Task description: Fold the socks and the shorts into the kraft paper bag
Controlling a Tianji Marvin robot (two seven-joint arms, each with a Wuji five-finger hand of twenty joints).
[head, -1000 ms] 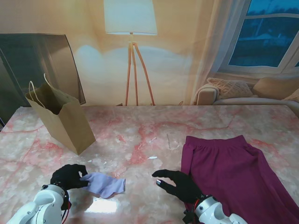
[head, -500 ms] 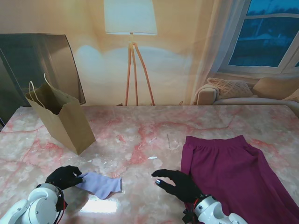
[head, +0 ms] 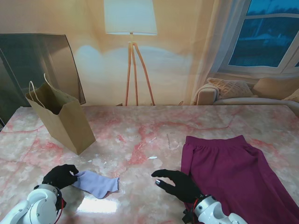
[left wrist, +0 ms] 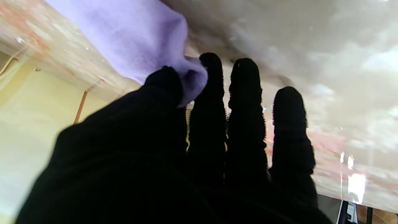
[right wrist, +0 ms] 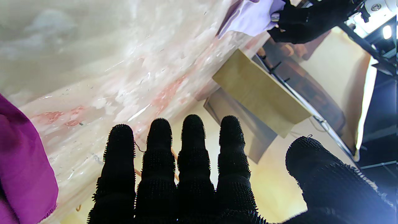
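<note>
The shorts lie flat on the table at right, unmoved; the bag stands far left. The left hand pinches the sock, having dragged it left. The right hand stays spread, empty, beside the shorts.

Sock lies left of shorts, bag behind.

My left hand pinches the sock between thumb and forefinger, low at my left. My right hand hovers flat, fingers straight, thumb apart, holding nothing.
</note>
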